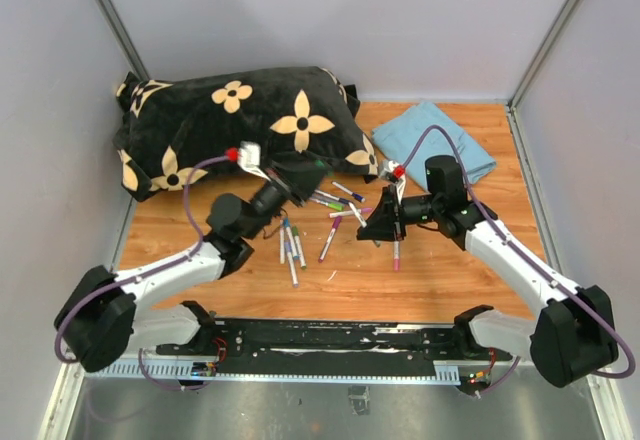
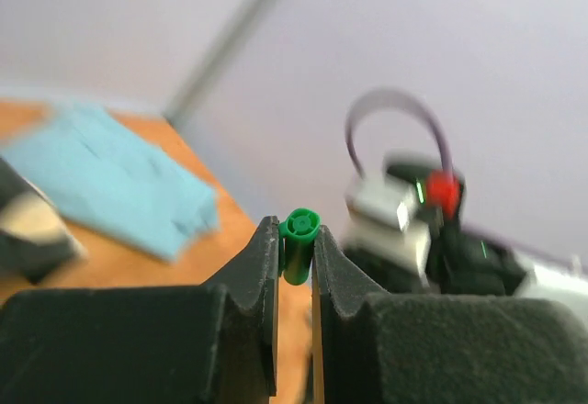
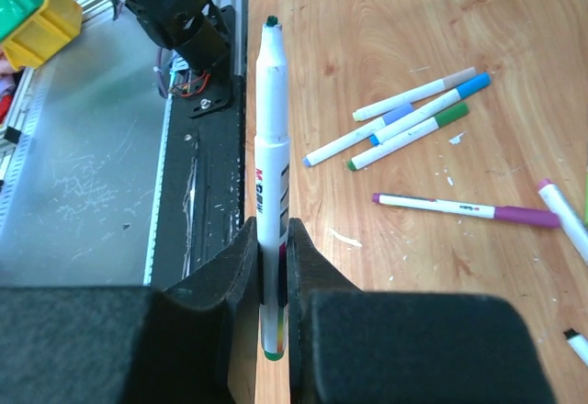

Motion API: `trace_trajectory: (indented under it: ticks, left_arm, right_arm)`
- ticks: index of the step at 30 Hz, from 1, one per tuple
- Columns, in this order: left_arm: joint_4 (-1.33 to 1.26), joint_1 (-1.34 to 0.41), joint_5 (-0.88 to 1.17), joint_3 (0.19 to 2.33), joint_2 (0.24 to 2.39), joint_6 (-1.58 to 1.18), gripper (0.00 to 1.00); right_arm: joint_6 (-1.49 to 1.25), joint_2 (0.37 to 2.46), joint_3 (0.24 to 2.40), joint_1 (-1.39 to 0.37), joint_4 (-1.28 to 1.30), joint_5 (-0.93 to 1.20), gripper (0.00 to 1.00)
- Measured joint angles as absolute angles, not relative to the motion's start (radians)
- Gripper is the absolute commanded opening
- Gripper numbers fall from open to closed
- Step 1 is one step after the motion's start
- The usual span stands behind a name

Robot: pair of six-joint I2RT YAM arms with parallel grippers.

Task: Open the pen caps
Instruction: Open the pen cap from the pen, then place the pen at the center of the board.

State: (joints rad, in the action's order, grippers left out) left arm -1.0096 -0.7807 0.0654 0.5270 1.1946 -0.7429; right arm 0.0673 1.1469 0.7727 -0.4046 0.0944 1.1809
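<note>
Pale grey walls (image 1: 300,10) close in the wooden tabletop (image 1: 360,280) on three sides; metal posts (image 1: 110,15) rise at its far corners, a grey metal sheet (image 1: 300,410) along its near edge.

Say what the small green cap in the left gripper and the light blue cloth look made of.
Small green cylindrical cap: likely moulded plastic, smooth, slight sheen, crisp rim.
Light blue folded cloth: probably soft fabric, matte, rumpled; weave not discernible.
</note>
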Motion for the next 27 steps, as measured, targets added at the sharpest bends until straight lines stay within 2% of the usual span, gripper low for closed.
trace_trajectory:
  ticks: [4,8,11,19,27]
  left_arm:
    - [-0.974,-0.646,-0.041,0.593,1.102,-0.733,0.0]
    - [-0.952,-0.631,-0.067,0.636,1.044,-0.719,0.0]
    - [-0.907,-0.631,-0.059,0.633,1.011,-0.712,0.0]
    - [-0.709,-0.631,-0.067,0.47,0.95,-0.725,0.0]
    - [-0.435,-0.63,-0.151,0.448,0.945,-0.72,0.0]
  right_arm:
    - [0.068,1.164,0.773,-0.405,0.104,1.205,0.01]
    - [0.092,1.165,0.778,-0.405,0.138,1.2,0.01]
    - [0.175,1.165,0.812,-0.405,0.236,1.135,0.07]
    - [0.425,1.071,0.886,-0.397,0.442,0.772,0.12]
    - [0.523,1.097,0.887,-0.357,0.514,0.479,0.12]
